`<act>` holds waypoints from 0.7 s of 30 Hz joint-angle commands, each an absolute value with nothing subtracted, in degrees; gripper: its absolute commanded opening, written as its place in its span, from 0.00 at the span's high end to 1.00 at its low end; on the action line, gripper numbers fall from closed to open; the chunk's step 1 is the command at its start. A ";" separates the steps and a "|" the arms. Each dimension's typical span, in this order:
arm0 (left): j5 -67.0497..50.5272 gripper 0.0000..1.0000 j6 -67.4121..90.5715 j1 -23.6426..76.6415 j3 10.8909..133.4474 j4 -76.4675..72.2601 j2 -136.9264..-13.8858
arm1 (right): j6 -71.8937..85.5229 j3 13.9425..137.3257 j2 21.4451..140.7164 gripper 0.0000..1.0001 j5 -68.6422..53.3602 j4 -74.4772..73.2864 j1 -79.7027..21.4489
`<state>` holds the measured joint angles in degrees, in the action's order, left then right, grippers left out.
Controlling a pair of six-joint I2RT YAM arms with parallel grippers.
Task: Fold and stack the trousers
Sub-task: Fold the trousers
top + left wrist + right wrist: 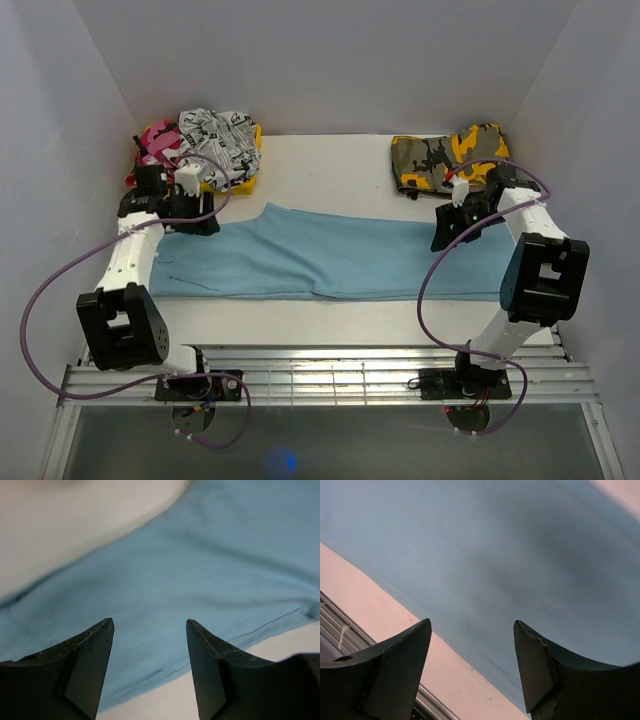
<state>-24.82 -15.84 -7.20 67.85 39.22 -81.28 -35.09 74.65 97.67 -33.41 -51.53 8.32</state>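
The light-blue trousers lie flat across the white table, folded lengthwise into one long band from left to right. My left gripper hovers over their left end, open, with only cloth below and nothing between its fingers. Over the right end hangs my right gripper, also open and empty. The right wrist view looks down on the trousers' near edge and the bare table beside it.
A heap of patterned clothes sits at the back left corner, close behind the left arm. A folded camouflage and yellow garment lies at the back right. A metal grille runs along the near table edge.
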 commanded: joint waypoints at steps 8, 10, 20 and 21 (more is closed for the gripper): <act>-17.92 0.27 -27.86 -36.36 66.53 53.78 -82.43 | -39.55 64.16 100.45 0.34 -17.76 -47.11 11.42; -21.25 0.29 -29.09 -42.26 67.41 55.88 -84.10 | -39.81 64.25 101.60 0.34 -17.05 -46.41 11.95; -28.39 0.44 -24.88 -48.51 65.57 53.53 -92.02 | -38.94 65.74 101.78 0.35 -16.70 -46.67 12.30; -29.61 0.45 -24.26 -48.86 65.57 52.66 -92.54 | -38.94 65.48 101.69 0.35 -16.53 -46.67 12.30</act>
<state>-24.77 -25.82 -48.23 65.95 54.61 -92.33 -38.22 64.71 101.65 -18.87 -48.12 11.90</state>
